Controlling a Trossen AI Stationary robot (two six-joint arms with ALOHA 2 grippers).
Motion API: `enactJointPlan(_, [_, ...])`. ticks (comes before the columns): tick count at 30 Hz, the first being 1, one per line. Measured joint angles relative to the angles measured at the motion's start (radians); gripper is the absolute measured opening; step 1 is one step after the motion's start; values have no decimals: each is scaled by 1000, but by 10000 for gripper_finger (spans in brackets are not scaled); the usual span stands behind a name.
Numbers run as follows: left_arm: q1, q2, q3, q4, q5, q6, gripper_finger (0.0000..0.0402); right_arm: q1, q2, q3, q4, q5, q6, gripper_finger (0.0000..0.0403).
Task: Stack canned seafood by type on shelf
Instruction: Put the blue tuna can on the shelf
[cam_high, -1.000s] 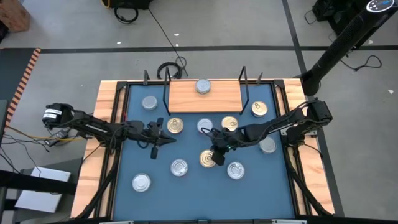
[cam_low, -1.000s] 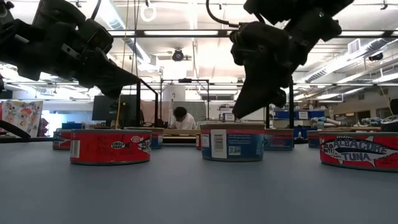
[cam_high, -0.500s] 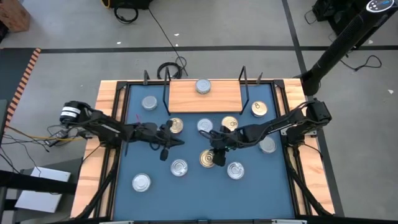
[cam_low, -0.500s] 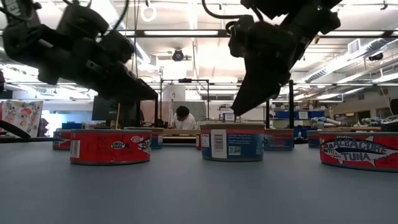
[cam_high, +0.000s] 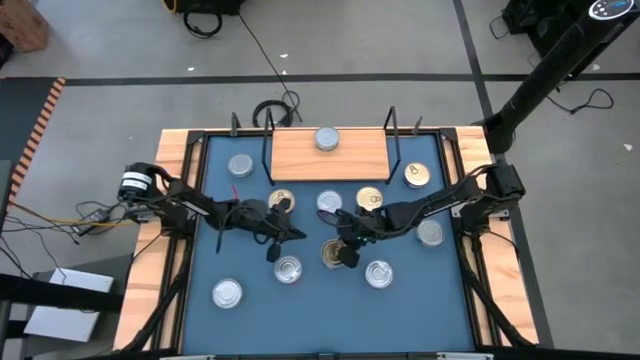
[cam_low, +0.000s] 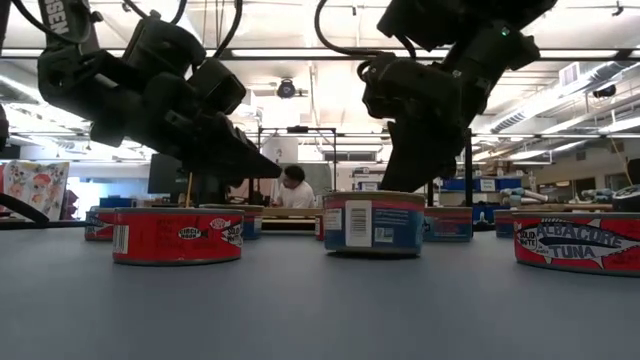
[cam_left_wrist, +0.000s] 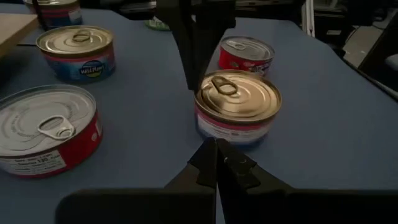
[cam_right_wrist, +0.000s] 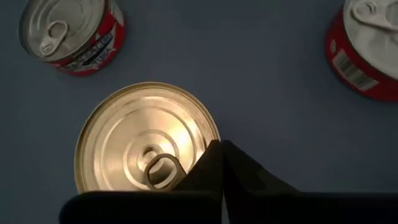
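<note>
The right gripper (cam_high: 345, 243), pinched shut and empty, presses on the rim of a gold tin (cam_high: 333, 255) mid-table. The left gripper (cam_high: 283, 237), shut too, points at it, maybe to nudge it. One silver tin (cam_high: 326, 138) sits at the shelf (cam_high: 300, 155)'s back edge.

Overhead camera looks straight down on the counter (cam_high: 250, 310); low camera faces twelve o'clock along it; both wrist cameras closely share the gold-topped tin (cam_left_wrist: 238, 102).
</note>
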Motion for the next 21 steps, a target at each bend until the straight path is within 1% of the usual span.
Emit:
enactJointPlan(10, [0, 0, -3, 30, 16, 0, 5, -30, -13, -3, -64, -16, 46, 24])
enactJointPlan(21, [0, 0, -4, 30, 17, 0, 5, -29, -11, -5, -78, -19, 15, 29])
